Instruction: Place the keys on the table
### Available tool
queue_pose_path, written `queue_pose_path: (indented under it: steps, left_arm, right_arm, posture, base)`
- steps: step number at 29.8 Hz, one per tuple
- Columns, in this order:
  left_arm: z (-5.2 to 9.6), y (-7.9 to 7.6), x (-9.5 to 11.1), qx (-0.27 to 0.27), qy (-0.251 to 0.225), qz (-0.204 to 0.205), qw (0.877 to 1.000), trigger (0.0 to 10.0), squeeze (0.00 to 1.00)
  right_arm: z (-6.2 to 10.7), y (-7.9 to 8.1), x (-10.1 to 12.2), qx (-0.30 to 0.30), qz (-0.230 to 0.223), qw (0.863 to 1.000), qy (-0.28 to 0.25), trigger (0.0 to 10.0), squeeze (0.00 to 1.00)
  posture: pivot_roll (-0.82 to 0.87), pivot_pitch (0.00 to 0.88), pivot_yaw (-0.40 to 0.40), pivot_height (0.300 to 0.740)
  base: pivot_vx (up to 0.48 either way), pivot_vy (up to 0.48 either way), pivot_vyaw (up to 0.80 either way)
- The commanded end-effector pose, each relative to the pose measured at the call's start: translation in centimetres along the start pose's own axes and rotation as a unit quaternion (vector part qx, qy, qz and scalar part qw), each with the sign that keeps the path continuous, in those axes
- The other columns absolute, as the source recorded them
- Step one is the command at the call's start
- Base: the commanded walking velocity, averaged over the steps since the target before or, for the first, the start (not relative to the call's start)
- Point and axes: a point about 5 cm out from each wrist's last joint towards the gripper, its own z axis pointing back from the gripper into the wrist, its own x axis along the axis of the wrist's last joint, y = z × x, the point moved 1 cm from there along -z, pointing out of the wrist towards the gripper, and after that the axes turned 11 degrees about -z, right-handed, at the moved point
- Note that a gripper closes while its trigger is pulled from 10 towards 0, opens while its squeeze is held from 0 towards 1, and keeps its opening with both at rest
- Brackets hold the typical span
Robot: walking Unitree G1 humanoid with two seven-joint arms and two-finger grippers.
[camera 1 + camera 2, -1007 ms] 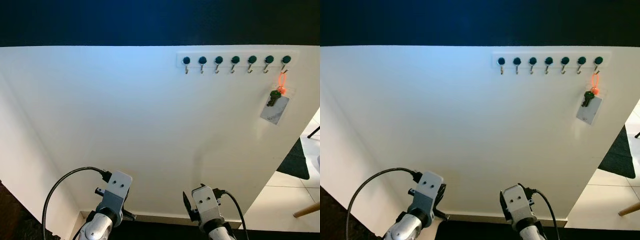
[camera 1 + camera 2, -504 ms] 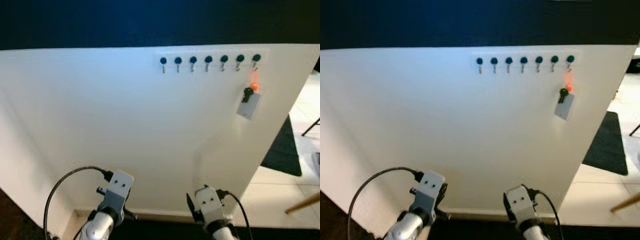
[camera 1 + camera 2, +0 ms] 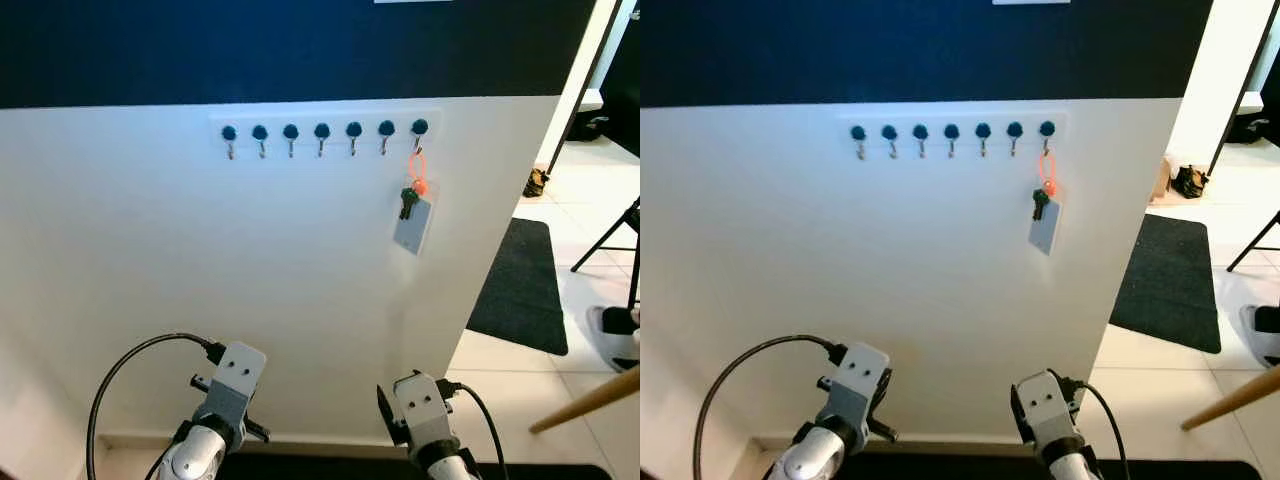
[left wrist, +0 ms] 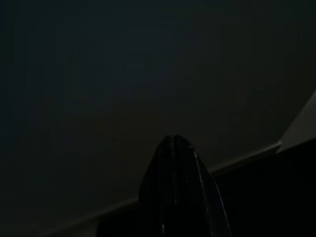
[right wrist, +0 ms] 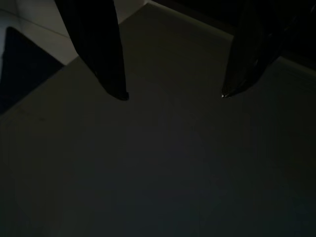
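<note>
1. Your right gripper (image 5: 173, 94) hangs low with jaws spread; the left gripper (image 4: 175, 148) has jaws pressed together.
2. The keys (image 3: 412, 203) dangle from the hook rail's (image 3: 325, 133) right-end hook, high on the wall (image 3: 200, 280), so you must reach up.
</note>
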Motion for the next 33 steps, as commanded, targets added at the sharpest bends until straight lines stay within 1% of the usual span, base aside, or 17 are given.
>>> queue_pose_path:
  steps: [1,5,7,10,13,19,22,24,26,27,28,29,30,31,32,33]
  left_arm:
    - [0.2,-0.2,-0.4,-0.004,0.008,-0.004,1.0,10.0,0.03]
    - [0.2,-0.2,-0.4,-0.003,0.009,-0.002,1.0,10.0,0.03]
    - [0.2,-0.1,-0.4,-0.002,0.01,-0.001,1.0,10.0,0.02]
    - [0.3,-0.1,-0.3,0.002,0.008,0.008,1.0,10.0,0.0]
    - [0.4,0.1,-0.3,0.006,0.005,0.015,1.0,10.0,0.0]
    - [0.5,0.3,-0.2,0.009,0.0,0.012,1.0,10.0,0.0]
    - [1.0,1.2,-0.4,0.035,0.005,-0.003,0.999,10.0,0.0]
    - [1.5,2.3,-0.4,0.069,0.007,-0.02,0.997,10.0,0.0]
    - [1.5,2.3,-0.4,0.069,0.007,-0.02,0.997,10.0,0.0]
    - [1.8,2.8,-0.2,0.083,0.005,-0.027,0.996,10.0,0.0]
    - [2.1,3.3,0.5,0.093,-0.008,-0.028,0.995,10.0,0.0]
    - [2.1,3.3,0.5,0.093,-0.008,-0.028,0.995,10.0,0.0]
    - [2.4,3.7,1.6,0.101,-0.025,-0.03,0.994,10.0,0.0]
    - [2.5,4.3,3.2,0.112,-0.049,-0.034,0.992,10.0,0.0]
    - [2.5,4.3,3.2,0.112,-0.049,-0.034,0.992,10.0,0.0]
    - [2.4,5.0,5.2,0.124,-0.072,-0.035,0.989,10.0,0.0]
  right_arm:
    - [0.4,-0.4,-0.5,-0.001,0.005,1.0,0.012,10.0,0.0]
    - [0.3,-0.3,-0.5,0.0,0.005,1.0,0.012,10.0,0.0]
    - [0.3,-0.3,-0.5,0.0,0.005,1.0,0.012,10.0,0.0]
    - [0.3,-0.3,-0.5,0.0,0.005,1.0,0.012,10.0,0.0]
    - [0.3,-0.3,-0.5,0.0,0.006,1.0,0.013,10.0,0.0]
    - [0.3,-0.3,-0.5,0.0,0.006,1.0,0.013,10.0,0.0]
    - [0.4,-0.4,-0.5,0.0,0.006,1.0,0.013,10.0,0.0]
    - [0.6,-0.4,-0.7,0.0,0.005,1.0,0.016,10.0,0.0]
    - [0.6,-0.4,-0.7,0.0,0.005,1.0,0.016,10.0,0.0]
    - [0.7,-0.4,-0.8,0.001,0.005,1.0,0.018,10.0,0.0]
    - [0.9,-0.4,-1.1,0.004,0.007,1.0,0.026,10.0,0.0]
    - [0.9,-0.4,-1.1,0.004,0.007,1.0,0.026,10.0,0.0]
    - [1.2,-0.5,-1.6,0.006,0.01,0.999,0.036,10.0,0.0]
    - [1.6,-0.6,-2.3,0.008,0.014,0.999,0.051,10.0,0.0]
    - [1.6,-0.6,-2.3,0.008,0.014,0.999,0.051,10.0,0.0]
    - [2.0,-0.8,-2.9,0.009,0.019,0.998,0.064,10.0,0.0]
  posture:
    - [0.11,0.131,0.036,0.74]
    - [0.11,0.132,0.035,0.74]
    - [0.11,0.132,0.035,0.74]
    - [0.11,0.132,0.035,0.74]
    - [0.11,0.131,0.035,0.74]
    - [0.11,0.131,0.035,0.74]
    - [0.11,0.131,0.035,0.74]
    - [0.11,0.131,0.037,0.74]
    - [0.11,0.131,0.037,0.74]
    - [0.11,0.133,0.036,0.74]
    - [0.11,0.134,0.032,0.74]
    - [0.11,0.134,0.032,0.74]
    - [0.11,0.134,0.028,0.74]
    - [0.12,0.134,0.019,0.74]
    - [0.12,0.134,0.019,0.74]
    - [0.12,0.135,0.015,0.74]
  base:
    - [0.341,-0.315,0.0]
    - [0.338,-0.309,0.0]
    - [0.274,0.0,0.0]
    - [0.0,0.0,0.0]
    - [0.0,0.0,0.0]
    - [0.0,0.0,0.0]
    - [0.0,0.0,0.0]
    - [0.0,0.0,0.0]
    - [0.0,0.0,0.0]
    - [0.0,0.0,0.0]
    - [0.0,0.0,0.0]
    - [0.0,0.0,0.0]
    - [0.0,0.0,0.0]
    - [0.0,0.0,0.0]
    - [0.0,0.0,0.0]
    - [0.0,0.0,0.0]
